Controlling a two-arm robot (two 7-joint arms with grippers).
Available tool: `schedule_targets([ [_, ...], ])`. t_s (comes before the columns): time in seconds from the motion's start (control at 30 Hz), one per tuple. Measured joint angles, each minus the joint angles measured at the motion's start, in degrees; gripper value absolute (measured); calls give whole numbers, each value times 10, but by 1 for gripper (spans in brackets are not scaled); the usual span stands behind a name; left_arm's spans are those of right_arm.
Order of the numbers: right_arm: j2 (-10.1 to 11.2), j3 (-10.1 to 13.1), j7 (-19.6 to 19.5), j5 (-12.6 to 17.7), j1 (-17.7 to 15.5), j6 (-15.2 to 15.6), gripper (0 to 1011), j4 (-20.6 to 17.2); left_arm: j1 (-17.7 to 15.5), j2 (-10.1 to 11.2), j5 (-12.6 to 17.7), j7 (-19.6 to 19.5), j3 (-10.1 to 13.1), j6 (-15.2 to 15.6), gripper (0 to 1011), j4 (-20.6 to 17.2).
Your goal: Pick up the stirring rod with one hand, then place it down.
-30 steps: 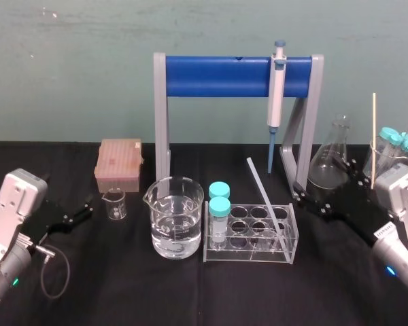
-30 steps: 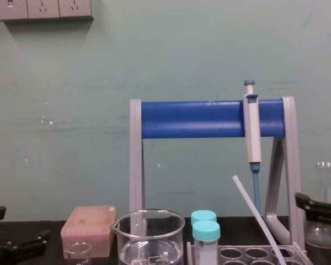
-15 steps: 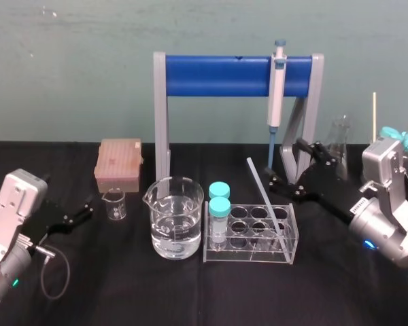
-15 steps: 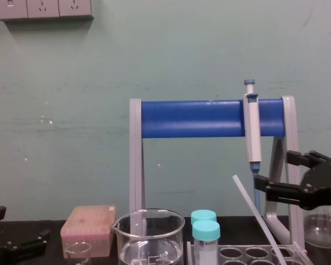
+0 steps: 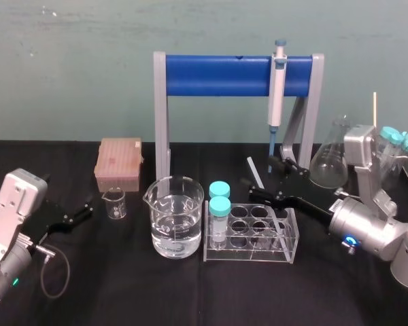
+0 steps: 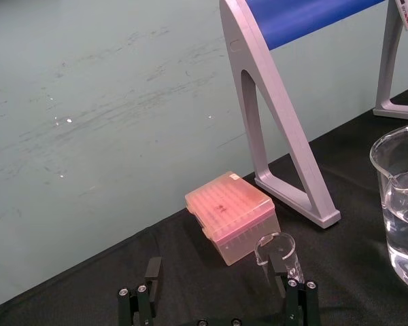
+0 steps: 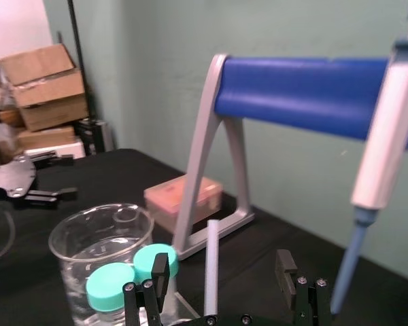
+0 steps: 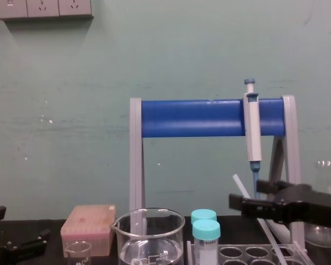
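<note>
The stirring rod (image 5: 262, 190) is a thin whitish rod leaning in the clear tube rack (image 5: 250, 252), its top tilted to the back left. My right gripper (image 5: 268, 182) reaches in from the right, open, one finger on each side of the rod's upper half and not touching it. In the right wrist view the stirring rod (image 7: 210, 265) stands between the spread fingers of the right gripper (image 7: 223, 266). From the chest the right gripper (image 8: 252, 196) crosses the stirring rod (image 8: 240, 186). My left gripper (image 5: 78, 212) rests open at the far left.
A water-filled beaker (image 5: 176, 217) and two teal-capped tubes (image 5: 219, 204) stand just left of the rod. The pipette (image 5: 277, 95) hangs on the blue stand (image 5: 217, 75) behind it. A pink tip box (image 5: 119, 163), small beaker (image 5: 114, 204) and flask (image 5: 330, 159) stand around.
The right arm has swung in from the far right toward the rack, bringing its open fingers around the rod. The left arm has stayed still.
</note>
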Motion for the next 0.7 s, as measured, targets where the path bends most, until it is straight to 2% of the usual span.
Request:
schedule_targets([
  [0.03,0,0,0,0,0,0,1003,0,0,0,0,0,0,0,1000,0],
  [0.1,-7,-2,20,11,9,26,1003,16,0,0,0,0,0,0,1000,0],
  [0.23,-13,-4,31,19,15,46,1003,25,0,0,0,0,0,0,1000,0],
  [0.7,-14,-6,31,20,16,51,1003,26,0,0,0,0,0,0,1000,0],
])
